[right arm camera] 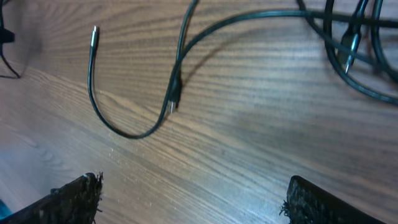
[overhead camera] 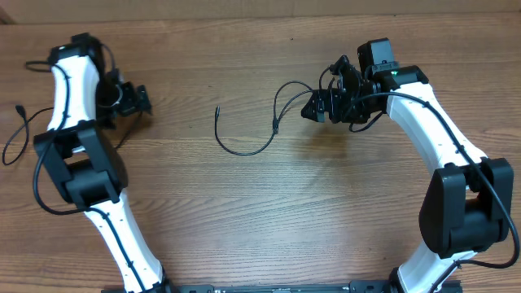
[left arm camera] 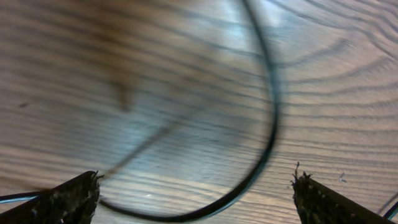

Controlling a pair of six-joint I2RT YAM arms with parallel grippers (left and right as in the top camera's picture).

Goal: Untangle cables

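A thin black cable (overhead camera: 244, 150) lies mid-table, its plug end (overhead camera: 217, 110) at the left, curving up toward my right gripper (overhead camera: 313, 110). In the right wrist view this strand (right arm camera: 118, 127) shows a silver plug (right arm camera: 95, 31) and a second plug (right arm camera: 173, 102); more tangled strands (right arm camera: 354, 50) lie at the upper right. My right gripper (right arm camera: 193, 199) is open and empty above bare wood. Another thin cable (overhead camera: 16, 134) lies at the far left. My left gripper (overhead camera: 134, 99) is open and low over the table, with a black cable loop (left arm camera: 273, 112) lying between its fingers (left arm camera: 196, 199), not gripped.
The wooden table (overhead camera: 269, 220) spans the whole view. The arms' own thicker black wires run along the left arm (overhead camera: 77, 122) and the right arm (overhead camera: 440, 122). The arm bases stand at the front edge.
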